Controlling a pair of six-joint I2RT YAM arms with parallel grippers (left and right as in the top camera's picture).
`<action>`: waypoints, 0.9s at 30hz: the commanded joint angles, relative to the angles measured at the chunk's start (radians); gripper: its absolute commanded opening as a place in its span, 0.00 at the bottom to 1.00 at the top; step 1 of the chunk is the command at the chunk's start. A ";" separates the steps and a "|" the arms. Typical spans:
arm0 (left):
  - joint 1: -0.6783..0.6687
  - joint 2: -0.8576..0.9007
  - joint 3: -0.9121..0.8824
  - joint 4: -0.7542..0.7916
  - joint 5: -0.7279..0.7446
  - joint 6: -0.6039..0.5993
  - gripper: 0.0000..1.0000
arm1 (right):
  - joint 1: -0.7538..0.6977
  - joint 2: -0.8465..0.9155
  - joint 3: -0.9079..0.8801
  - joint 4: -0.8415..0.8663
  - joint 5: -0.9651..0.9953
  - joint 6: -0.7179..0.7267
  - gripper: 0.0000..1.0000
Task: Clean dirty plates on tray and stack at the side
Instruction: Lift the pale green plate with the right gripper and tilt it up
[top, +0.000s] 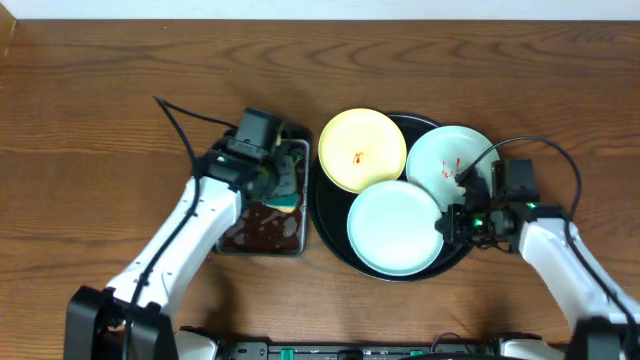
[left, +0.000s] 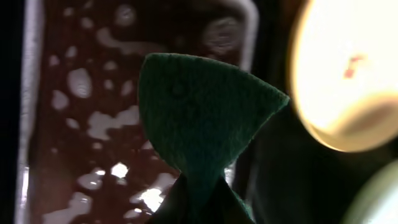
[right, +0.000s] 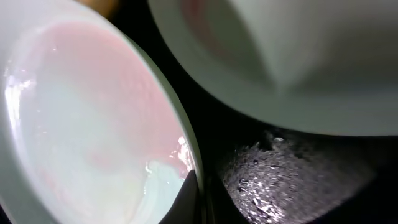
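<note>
The black tray (top: 330, 225) holds three plates. The pale yellow plate (top: 362, 150) has a small red smear and also shows in the left wrist view (left: 348, 74). A mint-white plate (top: 450, 160) at the back right has red smears. A second mint-white plate (top: 395, 228) lies at the front. My right gripper (top: 450, 222) is shut on that front plate's right rim (right: 81, 124), with one finger inside the rim (right: 198, 196). My left gripper (top: 270, 165) is shut on a green sponge (left: 205, 118) above the pan.
A rectangular grey pan of brown soapy liquid (top: 262, 232) stands left of the tray and also shows in the left wrist view (left: 81, 124). The tray floor is wet in the right wrist view (right: 292, 174). The wooden table (top: 100, 120) surrounds both.
</note>
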 joint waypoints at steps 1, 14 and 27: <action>0.026 0.032 -0.009 -0.002 0.018 0.065 0.08 | 0.011 -0.100 0.010 0.000 0.097 0.010 0.01; 0.045 0.207 -0.009 0.055 -0.018 0.093 0.07 | 0.217 -0.349 0.012 0.019 0.636 0.027 0.01; 0.045 0.227 -0.009 0.091 -0.018 0.106 0.08 | 0.542 -0.348 0.012 0.187 1.085 -0.080 0.01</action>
